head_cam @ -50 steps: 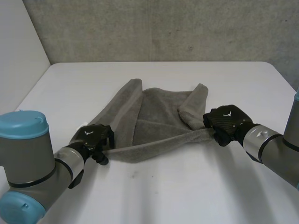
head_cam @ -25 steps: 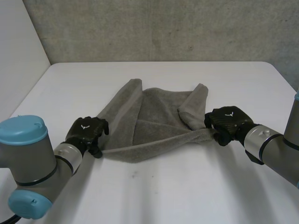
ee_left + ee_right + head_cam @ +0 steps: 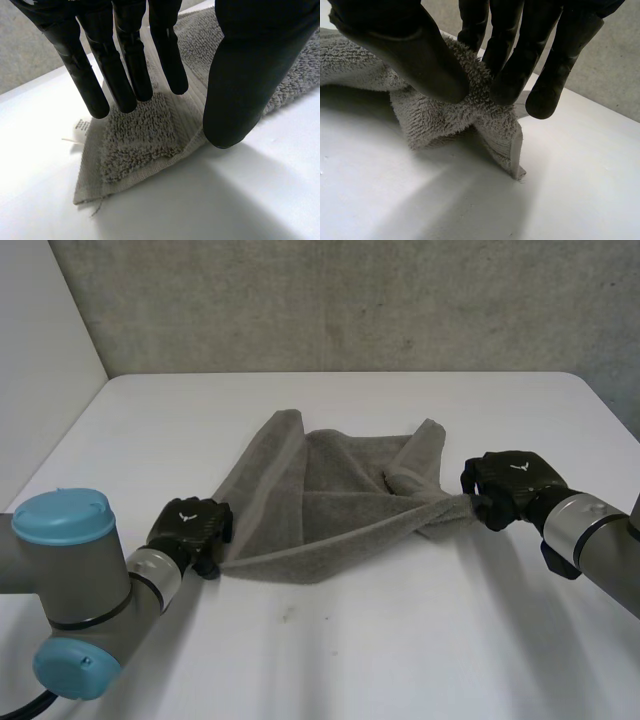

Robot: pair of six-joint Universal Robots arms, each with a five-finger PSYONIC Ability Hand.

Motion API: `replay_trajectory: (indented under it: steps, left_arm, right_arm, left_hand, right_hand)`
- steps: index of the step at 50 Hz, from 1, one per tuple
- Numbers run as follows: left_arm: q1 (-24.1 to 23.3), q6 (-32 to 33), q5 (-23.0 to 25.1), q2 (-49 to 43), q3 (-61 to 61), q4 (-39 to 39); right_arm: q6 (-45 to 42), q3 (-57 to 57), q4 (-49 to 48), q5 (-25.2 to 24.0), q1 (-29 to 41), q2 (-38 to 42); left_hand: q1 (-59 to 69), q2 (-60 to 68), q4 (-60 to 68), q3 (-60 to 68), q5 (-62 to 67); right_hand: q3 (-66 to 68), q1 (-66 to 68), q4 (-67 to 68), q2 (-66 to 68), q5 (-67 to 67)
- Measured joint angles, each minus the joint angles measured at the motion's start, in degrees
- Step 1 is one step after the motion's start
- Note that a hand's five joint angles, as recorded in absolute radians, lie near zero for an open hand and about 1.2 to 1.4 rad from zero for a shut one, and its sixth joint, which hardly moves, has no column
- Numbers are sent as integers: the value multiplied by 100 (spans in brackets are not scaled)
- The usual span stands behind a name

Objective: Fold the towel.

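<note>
While the grey towel (image 3: 330, 505) lies rumpled at mid-tabletop (image 3: 400, 660), its near edge runs stretched between the two hands.

Left hand (image 3: 188, 527): at the towel's near left corner. The wrist view shows its fingers (image 3: 122, 75) straight and spread away from the thumb. The corner lies flat on the tabletop beneath the fingertips and is not pinched. A small white label (image 3: 80, 125) sticks out at that corner.

Right hand (image 3: 512, 480): at the near right corner. Thumb and fingers are clamped on a bunched fold of towel and hold it slightly raised. The corner tip hangs down to the tabletop.

Both far sides of the towel are turned inward in two raised ridges.
</note>
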Motion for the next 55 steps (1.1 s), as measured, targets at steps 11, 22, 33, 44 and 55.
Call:
replay_trajectory:
  steps: [11, 22, 33, 44, 55]
  left_arm:
    - [-5, -3, 1, -93, 2, -35]
    - [-11, -32, 68, -74, 42, -55]
    - [-57, -66, 267, -59, -1, -68]
    - [-62, -64, 274, -169, 136, -58]
    - [-27, -190, 124, 602, 340, -200]
  right_arm:
    - [-43, 18, -4, -3, 41, 33]
    - [-70, 17, -13, -4, 47, 64]
    - [-80, 12, -14, -4, 47, 72]
    - [-81, 10, -20, -4, 47, 75]
    - [-79, -57, 13, -3, 43, -230]
  left_hand:
    - [82, 86, 86, 84, 88]
    - [605, 616, 612, 615, 613]
    - [595, 593, 596, 590, 622]
    - [1946, 1972, 1973, 1963, 1967]
    - [2353, 2500, 2498, 2496, 2425]
  right_hand:
    - [1, 0, 0, 0, 0]
    - [5, 1, 0, 0, 0]
    - [5, 1, 0, 0, 0]
    - [5, 1, 0, 0, 0]
    - [5, 1, 0, 0, 0]
